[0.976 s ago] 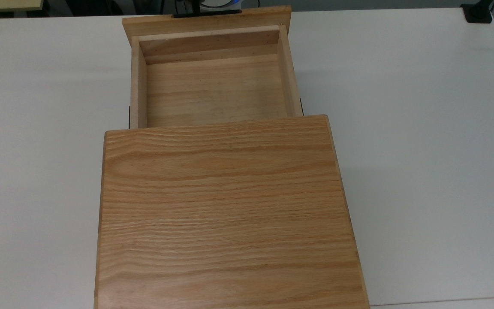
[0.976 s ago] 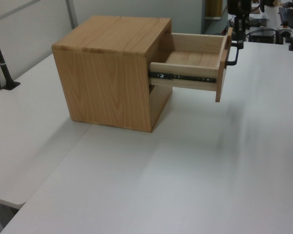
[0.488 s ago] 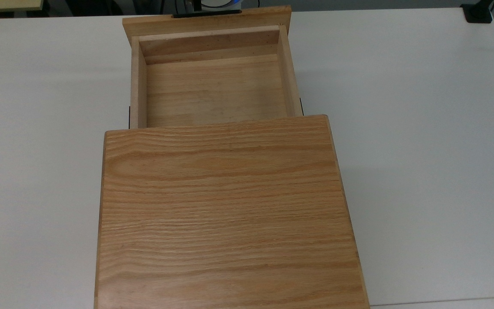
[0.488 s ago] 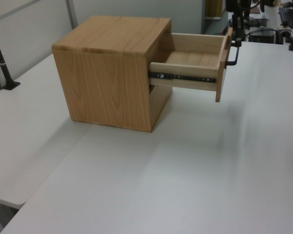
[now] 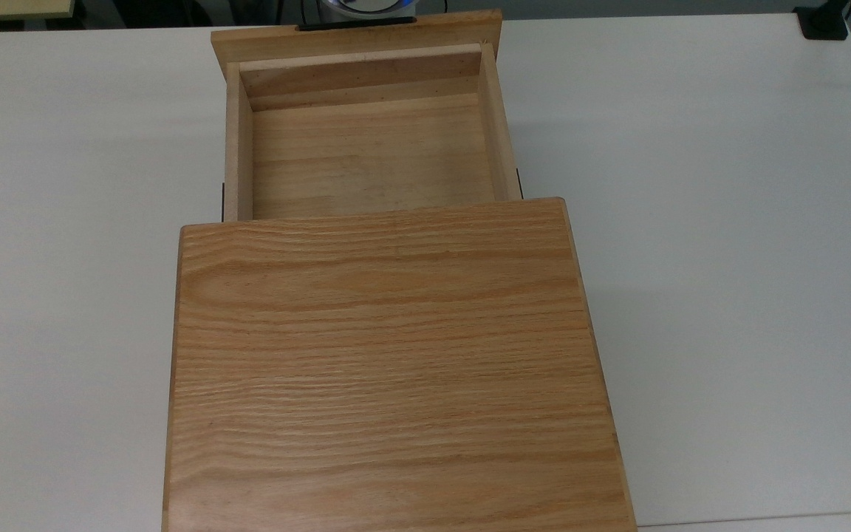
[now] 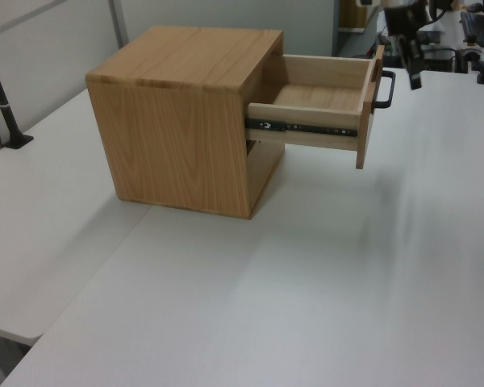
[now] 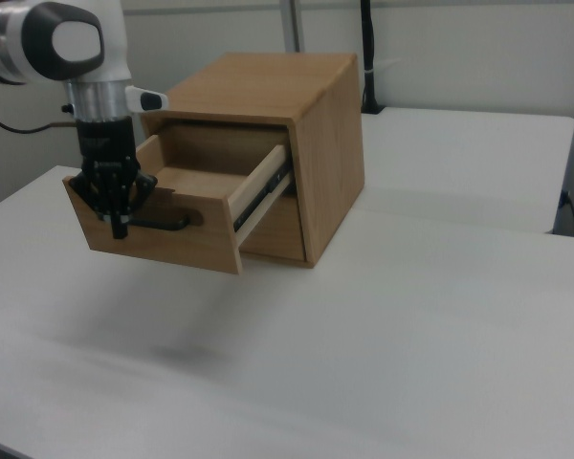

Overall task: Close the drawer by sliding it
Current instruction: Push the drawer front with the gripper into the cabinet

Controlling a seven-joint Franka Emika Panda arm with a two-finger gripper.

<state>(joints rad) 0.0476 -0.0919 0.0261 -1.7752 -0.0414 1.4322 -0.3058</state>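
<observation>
The drawer [image 5: 370,151] stands pulled far out of the oak cabinet [image 5: 388,369], and its tray is bare inside. Its front panel [image 7: 153,234] carries a slim black bar handle [image 7: 163,223]. In the right view my gripper [image 7: 121,228] hangs shut, pointing down just in front of the panel at the handle's left end. In the left view the gripper [image 6: 415,74] is tilted and sits a little to the right of the handle [image 6: 385,89], apart from it. A white part of the arm [image 5: 366,6] shows beyond the panel in the top view.
The cabinet [image 6: 177,121] stands on a white table [image 6: 323,282] with open surface all round. A black post [image 6: 4,105] is clamped at the left view's left edge. A black base [image 5: 824,22] sits at the top view's upper right corner.
In the left view my gripper has swung from directly above the handle to its right and tilted, away from the front panel. The drawer has not moved.
</observation>
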